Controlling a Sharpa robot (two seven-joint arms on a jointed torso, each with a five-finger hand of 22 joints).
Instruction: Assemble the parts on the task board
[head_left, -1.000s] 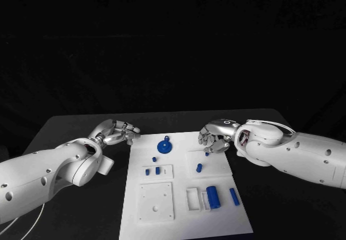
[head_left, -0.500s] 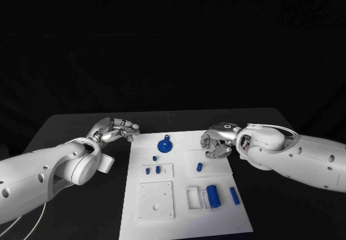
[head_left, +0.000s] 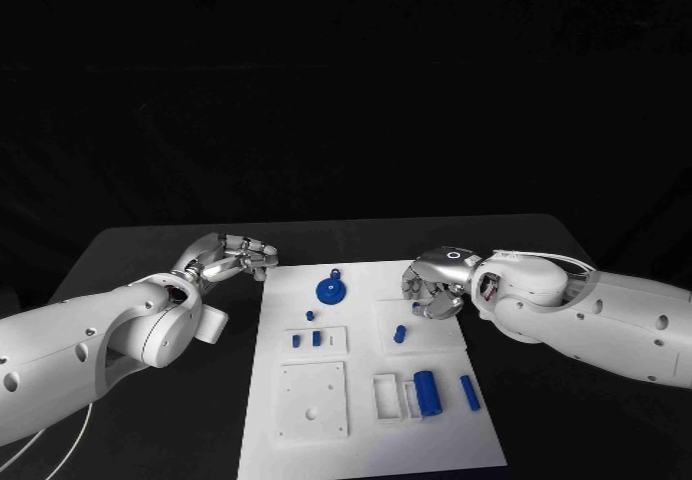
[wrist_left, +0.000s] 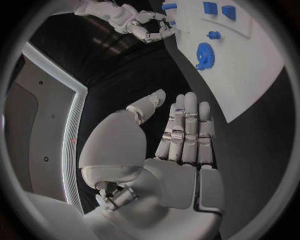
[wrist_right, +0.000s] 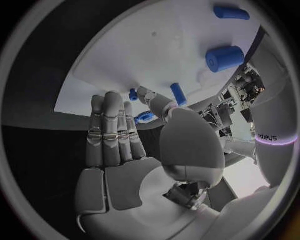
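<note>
The left hand's (head_left: 231, 258) fingers (wrist_left: 187, 130) lie straight and side by side in its wrist view, thumb a little apart, with nothing in them; the hand hangs over the black desk (head_left: 144, 250) just beside the board's (head_left: 368, 440) far left corner. The right hand's (head_left: 433, 285) fingers (wrist_right: 112, 127) are also stretched out together and hold nothing; it hovers over the board's far right part, close above a short blue peg (head_left: 400, 334). No readable writing shows on the board or parts; faint lettering on the right arm's casing is too small to make out.

The white board lies flat in the middle of the desk, and the room behind is dark. On it sit a blue gear (head_left: 330, 291) near the far edge, small pegs (head_left: 306, 338) by a square plate, a thick cylinder (head_left: 426, 392) and a slim bar (head_left: 469, 392) near the right edge.
</note>
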